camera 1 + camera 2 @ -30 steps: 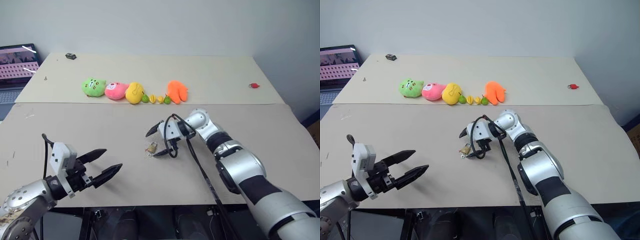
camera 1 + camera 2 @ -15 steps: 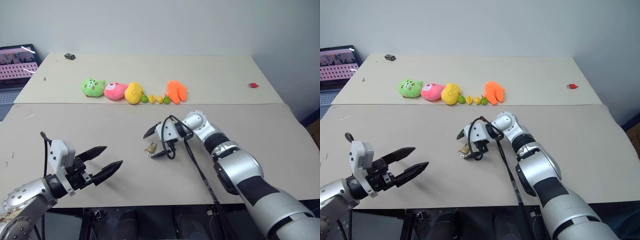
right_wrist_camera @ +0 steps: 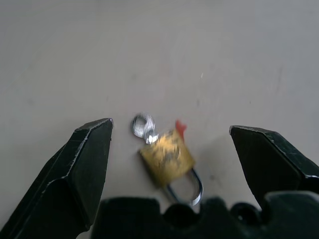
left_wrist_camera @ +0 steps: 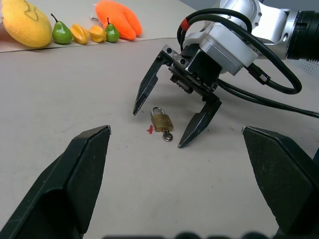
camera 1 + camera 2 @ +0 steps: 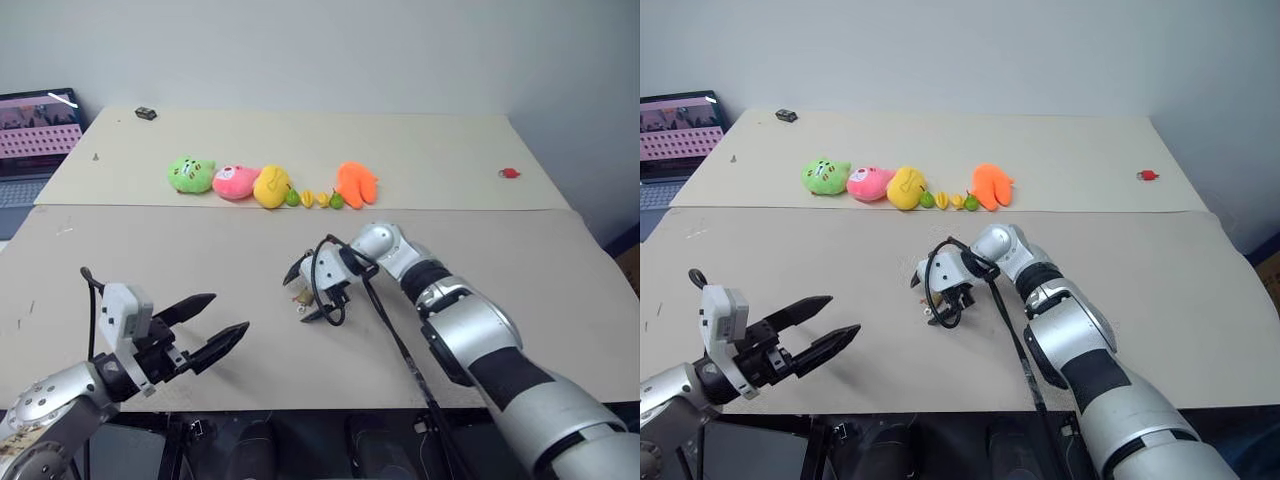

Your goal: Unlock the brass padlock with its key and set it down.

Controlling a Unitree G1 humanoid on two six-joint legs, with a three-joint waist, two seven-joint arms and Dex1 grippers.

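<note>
— Padlock position? 
— Small brass padlock [image 4: 161, 121] with silver shackle is seen flat on the beige table [image 5: 480, 250], its silvery key [image 4: 167, 135] inserted. 
— Grippers? 
— Right gripper [image 4: 162, 126] is spread wide astride it, untouching; left gripper [image 5: 222, 322] is held open, well apart.

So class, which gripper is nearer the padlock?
Right. The right gripper stands open over the padlock, a finger on either side; the left gripper hovers open well away from it.
</note>
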